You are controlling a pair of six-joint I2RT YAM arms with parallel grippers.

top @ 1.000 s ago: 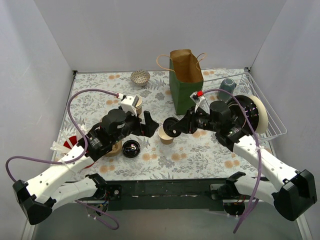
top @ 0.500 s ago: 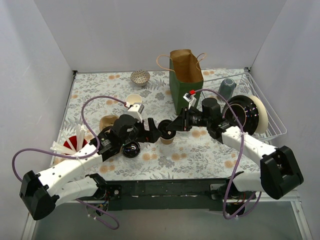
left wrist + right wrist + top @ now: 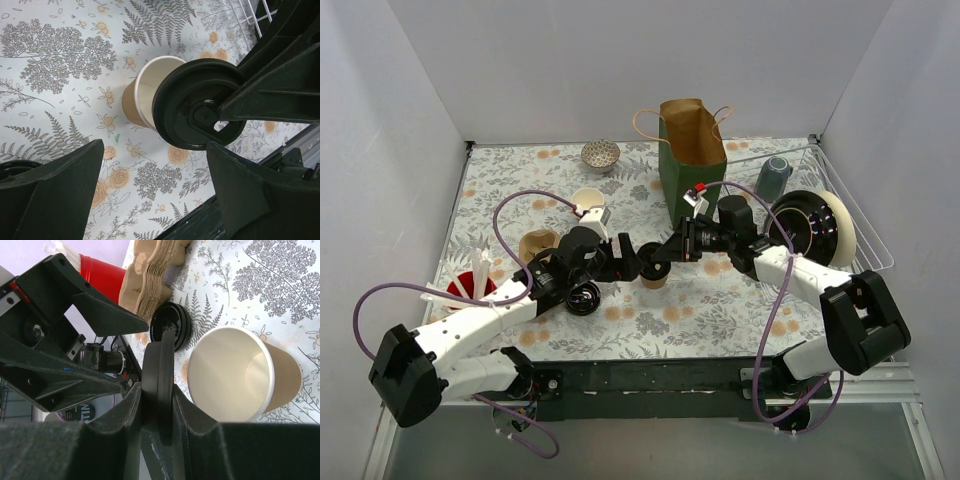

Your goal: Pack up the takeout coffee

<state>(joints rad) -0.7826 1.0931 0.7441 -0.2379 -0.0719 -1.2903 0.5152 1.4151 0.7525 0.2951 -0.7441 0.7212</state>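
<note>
Both arms have closed in on the cup at mid-worktop

The right claw [image 3: 159,385] pinches the black lid [image 3: 199,110] edge-on beside the open tan cup [image 3: 653,275]; the left claw [image 3: 150,192], spread, has drawn up alongside, so capping looks imminent.
</note>
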